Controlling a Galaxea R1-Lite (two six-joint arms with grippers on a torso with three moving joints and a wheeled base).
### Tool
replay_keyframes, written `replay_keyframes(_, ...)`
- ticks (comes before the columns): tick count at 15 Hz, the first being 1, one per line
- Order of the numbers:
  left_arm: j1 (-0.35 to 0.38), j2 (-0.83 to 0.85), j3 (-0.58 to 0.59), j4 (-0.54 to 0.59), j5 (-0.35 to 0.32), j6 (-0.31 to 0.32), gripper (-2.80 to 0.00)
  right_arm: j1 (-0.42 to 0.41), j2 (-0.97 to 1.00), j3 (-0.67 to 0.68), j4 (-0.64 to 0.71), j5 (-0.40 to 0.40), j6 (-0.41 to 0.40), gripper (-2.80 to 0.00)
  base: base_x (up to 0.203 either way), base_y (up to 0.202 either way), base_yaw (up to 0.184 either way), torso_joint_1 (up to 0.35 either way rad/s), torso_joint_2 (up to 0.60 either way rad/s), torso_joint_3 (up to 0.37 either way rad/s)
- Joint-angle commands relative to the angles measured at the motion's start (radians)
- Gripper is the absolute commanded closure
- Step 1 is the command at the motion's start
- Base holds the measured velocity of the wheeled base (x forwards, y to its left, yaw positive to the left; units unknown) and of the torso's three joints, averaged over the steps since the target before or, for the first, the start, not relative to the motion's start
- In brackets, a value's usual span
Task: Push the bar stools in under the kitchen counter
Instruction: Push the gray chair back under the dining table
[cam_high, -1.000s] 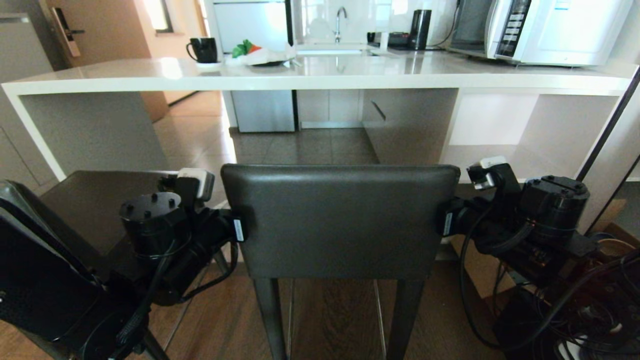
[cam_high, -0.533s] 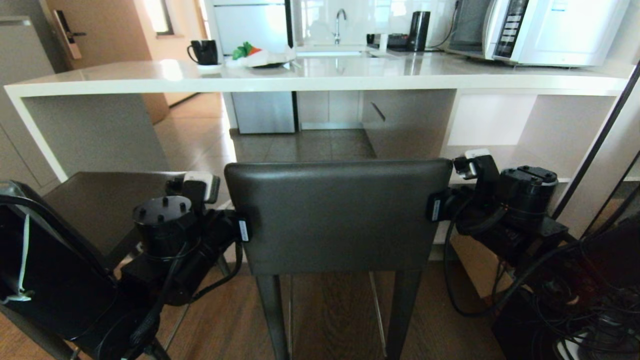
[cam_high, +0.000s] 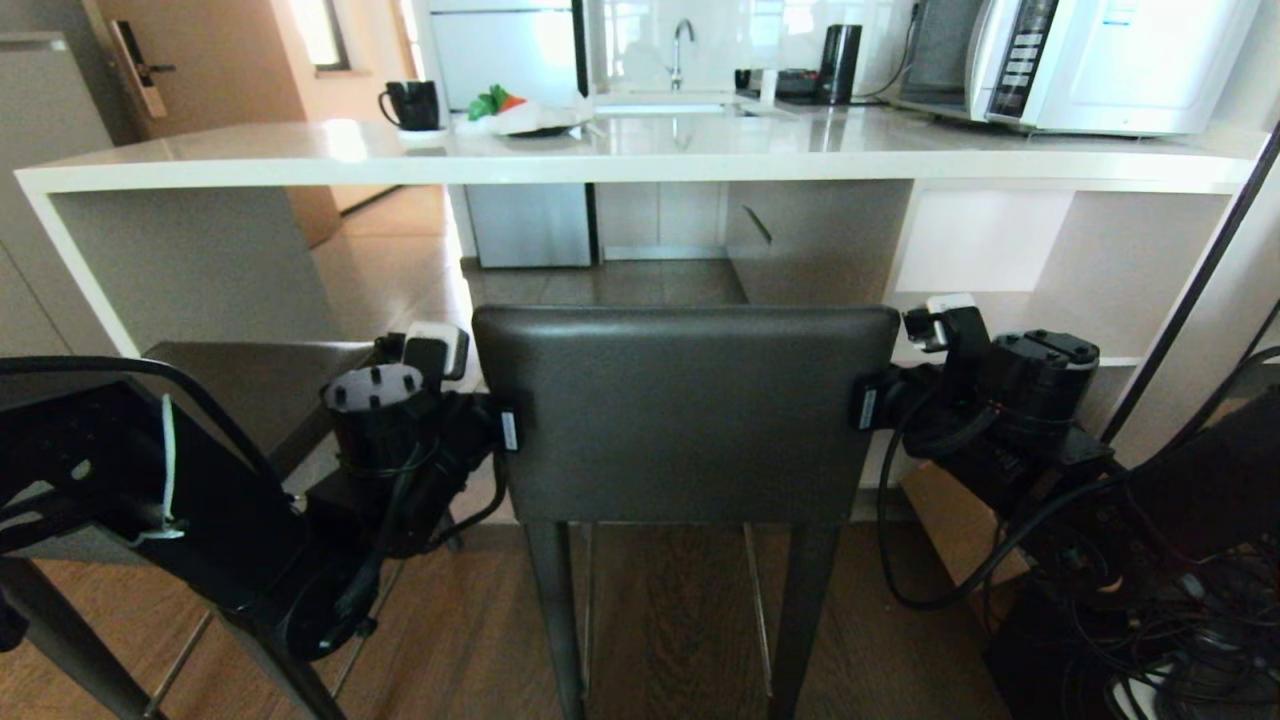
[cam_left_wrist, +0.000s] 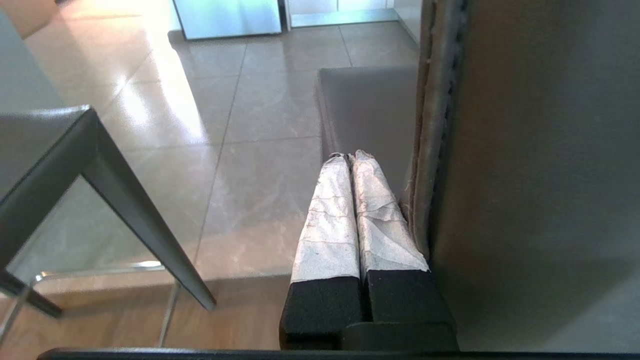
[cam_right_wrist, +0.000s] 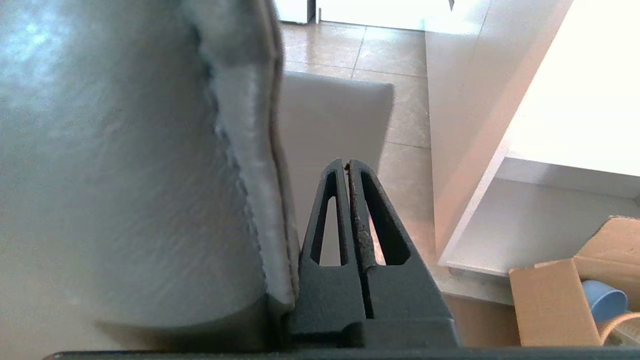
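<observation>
Stool (cam_high: 685, 410) nearer counter (cam_high: 640, 160) — seat hidden

Both arms reach forward at equal height, grippers closed

The left gripper (cam_left_wrist: 352, 157) has its taped fingers (cam_left_wrist: 330, 220) pressed flat together, empty. The right gripper (cam_right_wrist: 347, 162) likewise has its dark ribbed fingers (cam_right_wrist: 380, 220) touching. In the head view the two wrists point inward toward each other, left low-centre, right slightly higher.

Stool legs (cam_high: 555, 610) — feet cut off below.

dark grey bar stool (cam_high: 685, 410), white kitchen counter (cam_high: 620, 165)
</observation>
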Motion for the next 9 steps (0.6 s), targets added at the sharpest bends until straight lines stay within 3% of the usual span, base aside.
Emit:
replay_keyframes(1, 0.054, 0.057, -0.071, 0.005, 0.008, 0.015, 0.00, 0.000, 0.011, 0.003, -0.004, 0.003, -0.002, 0.00, 0.000, 0.000, 0.000, 0.000, 0.00, 0.000)
replay_keyframes(5, 0.111, 0.075, -0.179, 0.070, 0.008, 0.027, 0.00, -0.001, 0.029, -0.016, -0.004, 0.004, -0.037, 0.00, 0.000, 0.000, 0.000, 0.000, 0.00, 0.000)
replay_keyframes(9, 0.114, 0.068, -0.129, 0.059, 0.006, 0.030, 0.00, -0.001, 0.074, -0.080, -0.002, 0.004, -0.043, 0.00, 0.000, 0.000, 0.000, 0.000, 0.00, 0.000)
